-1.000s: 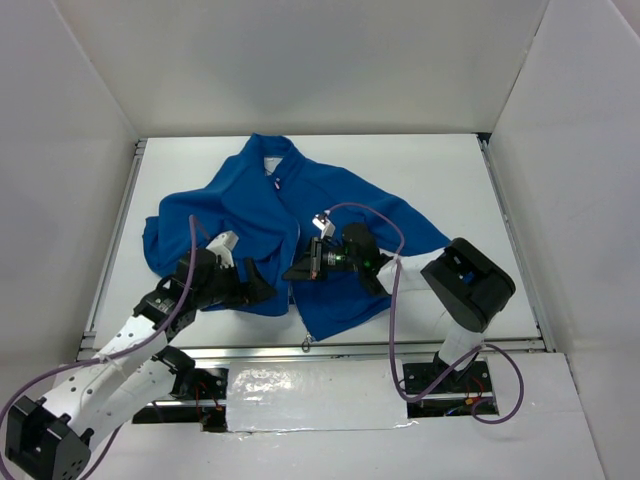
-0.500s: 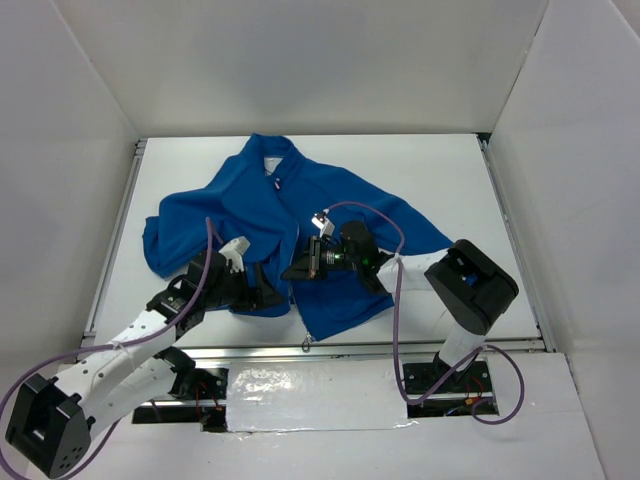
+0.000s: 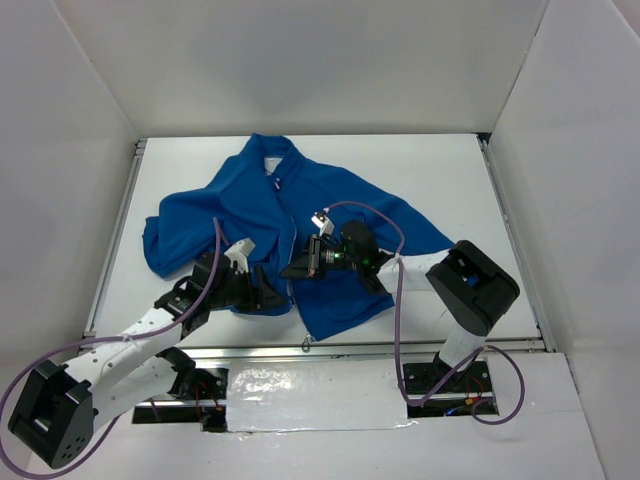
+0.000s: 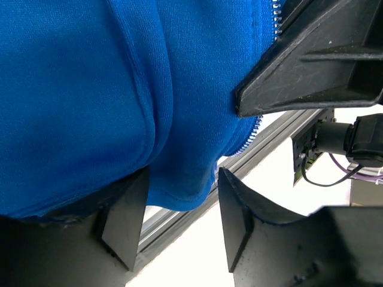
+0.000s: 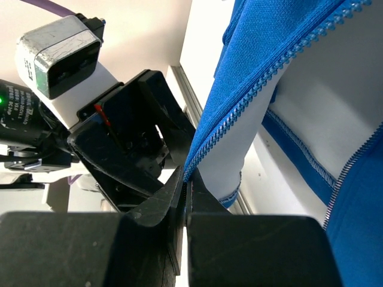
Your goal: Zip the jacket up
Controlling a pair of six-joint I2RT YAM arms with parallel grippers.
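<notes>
From above, we see the jacket [image 3: 300, 215] spread on the white table [image 3: 440, 170], collar far, hem near, one sleeve folded up at the left. The left gripper [image 3: 262, 292] sits at the near hem just left of the front opening. The right gripper [image 3: 297, 268] meets the opening's edge a little farther in. The top view does not show either pair of jaws; the wrist views do.

The left wrist view shows its jaws released and apart, with the stitched hem [image 4: 179, 200] lying between them. A black wedge of the right gripper's finger [image 4: 305, 60] crowds in beside the zipper teeth [image 4: 254, 128].

The right wrist view shows its jaws clenched on the jacket's zipper edge, held raised. The left arm's taped camera box [image 5: 60, 48] is close behind it.

The fleece is a soft, finely ribbed knit, and the teeth are small and pale. A grey metal rail [image 3: 430, 345] runs along the table's near edge. A purple cable [image 3: 395, 300] loops over the right arm.
</notes>
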